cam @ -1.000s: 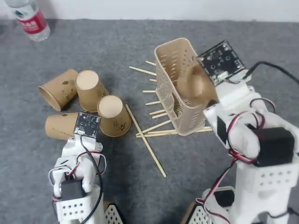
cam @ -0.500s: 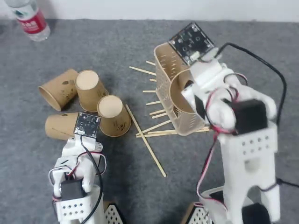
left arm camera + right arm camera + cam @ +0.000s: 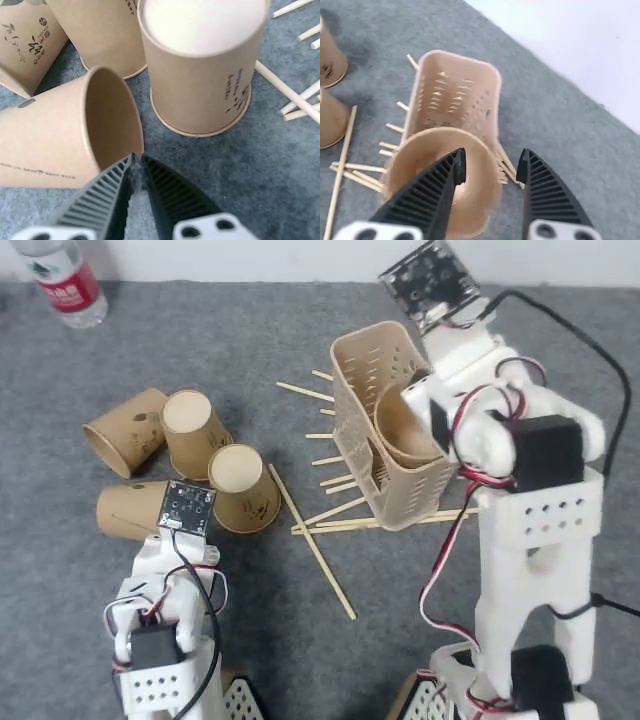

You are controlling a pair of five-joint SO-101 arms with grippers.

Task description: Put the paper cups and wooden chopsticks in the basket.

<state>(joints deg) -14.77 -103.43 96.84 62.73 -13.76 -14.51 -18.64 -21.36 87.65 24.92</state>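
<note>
Paper cups point(image 3: 190, 432): report location. — Operator

One cup point(image 3: 405, 428) sits inside the basket point(image 3: 362, 370), mouth up. The other four are grouped on the grey tabletop point(image 3: 250, 340), well apart from the basket. The far lying cup point(image 3: 122, 432) and the near lying cup point(image 3: 125, 510) rest on their sides. Two inverted cups point(image 3: 243, 488) stand base up, just beside each other. — Inspector

Wooden chopsticks point(image 3: 311, 538): location? — Operator

They are scattered flat on the tabletop beside the basket, on the side facing the grouped cups. Several lie at the basket's base. One long stick runs from the nearer inverted cup toward the arms. — Inspector

Right gripper point(image 3: 491, 157): state? — Operator

The fingers are spread and grip nothing. The gripper hangs directly above the cup in the basket. One finger point(image 3: 451, 172) overlaps the cup's rim in the right wrist view, and I cannot tell whether it touches. — Inspector

Left gripper point(image 3: 136, 160): state? — Operator

The fingers are pressed together with nothing between them. The tips sit low over the tabletop, right at the rim of the near lying cup, whose mouth faces the gripper. — Inspector

Other items? — Operator

A water bottle point(image 3: 65, 280) stands at the far corner of the tabletop. — Inspector
</note>
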